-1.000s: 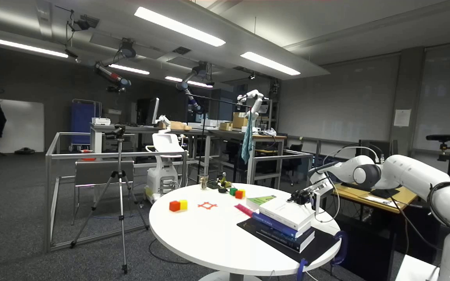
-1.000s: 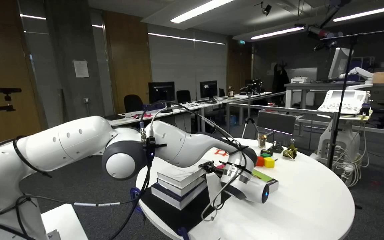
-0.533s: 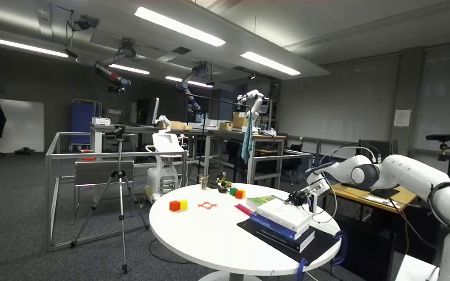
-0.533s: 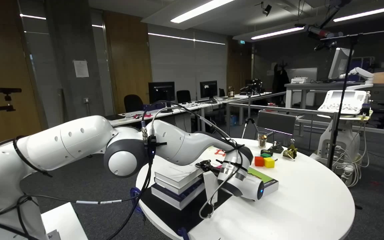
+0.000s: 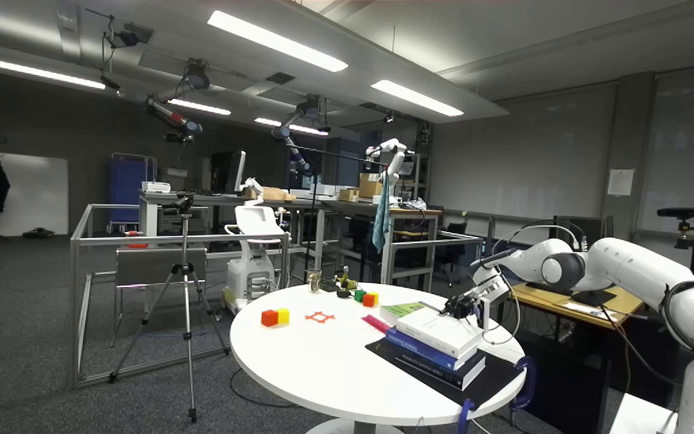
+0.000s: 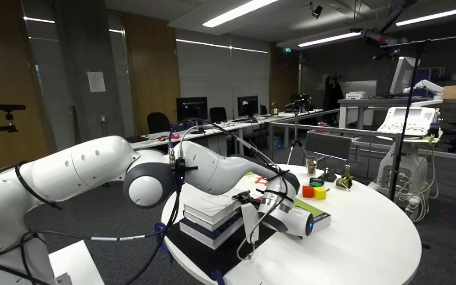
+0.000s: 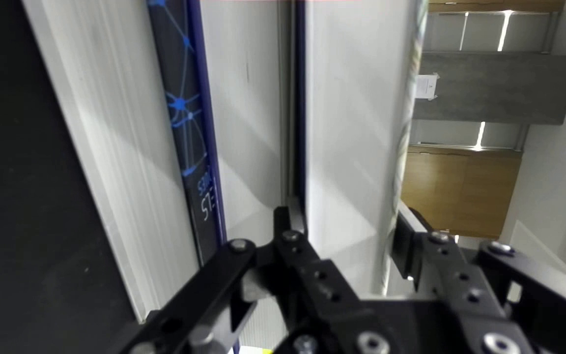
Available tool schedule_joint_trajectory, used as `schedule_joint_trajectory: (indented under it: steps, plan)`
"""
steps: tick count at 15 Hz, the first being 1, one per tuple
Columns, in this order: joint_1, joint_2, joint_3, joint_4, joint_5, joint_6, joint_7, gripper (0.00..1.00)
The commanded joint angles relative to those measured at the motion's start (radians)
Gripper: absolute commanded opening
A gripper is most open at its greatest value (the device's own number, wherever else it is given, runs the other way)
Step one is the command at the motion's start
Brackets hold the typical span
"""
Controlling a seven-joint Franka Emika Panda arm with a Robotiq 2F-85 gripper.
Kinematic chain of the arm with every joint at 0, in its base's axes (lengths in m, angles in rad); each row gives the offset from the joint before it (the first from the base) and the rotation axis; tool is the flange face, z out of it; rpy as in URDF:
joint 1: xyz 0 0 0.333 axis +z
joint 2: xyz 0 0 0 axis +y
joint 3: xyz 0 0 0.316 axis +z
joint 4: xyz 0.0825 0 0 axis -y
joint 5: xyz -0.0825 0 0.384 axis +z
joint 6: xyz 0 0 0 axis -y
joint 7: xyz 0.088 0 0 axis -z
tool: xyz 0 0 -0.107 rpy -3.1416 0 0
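Observation:
A stack of thick books lies on a black mat. The top book has a white cover, the middle one a blue spine, and the bottom one a dark spine. My gripper is at the stack's edge on the arm's side, and it shows there also in an exterior view. In the wrist view the gripper stands with its fingers apart at the edge of the top book. One fingertip is at the seam above the middle book. Firm contact cannot be seen.
A green-covered book lies close beside the stack, near a pink strip. Red and yellow cubes, an orange frame and a glass stand on the round table. A blue clamp grips the table's edge.
Between one second and half a second ago my gripper moved left in both exterior views, and the upper two books slid slightly the same way. Since then almost nothing has moved.

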Motion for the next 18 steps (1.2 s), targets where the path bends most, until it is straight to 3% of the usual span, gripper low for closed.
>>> schedule_joint_trajectory:
  steps: [1,4,5,6,7,8,9,10,16,17,18]
  plan:
    - [0.006,-0.089,-0.01,-0.089,0.0,0.012,-0.003,0.19]
    - [0.005,-0.092,-0.016,-0.088,0.0,0.014,-0.002,0.19]
    - [0.004,-0.093,-0.018,-0.086,0.001,0.018,0.0,0.4]
    - [0.004,-0.094,-0.021,-0.084,0.001,0.02,0.0,0.44]
    - [0.003,-0.093,-0.022,-0.082,0.003,0.021,0.002,0.33]
    - [0.001,-0.094,-0.024,-0.08,0.004,0.022,0.004,0.37]
    - [-0.001,-0.095,-0.026,-0.077,0.004,0.02,0.005,0.33]
    - [-0.003,-0.097,-0.028,-0.077,0.006,0.02,0.006,0.19]
    - [-0.002,-0.118,-0.057,-0.081,0.009,0.021,0.006,0.19]
    - [-0.002,-0.12,-0.061,-0.082,0.01,0.021,0.006,0.68]
    - [-0.001,-0.122,-0.064,-0.082,0.01,0.021,0.006,0.61]
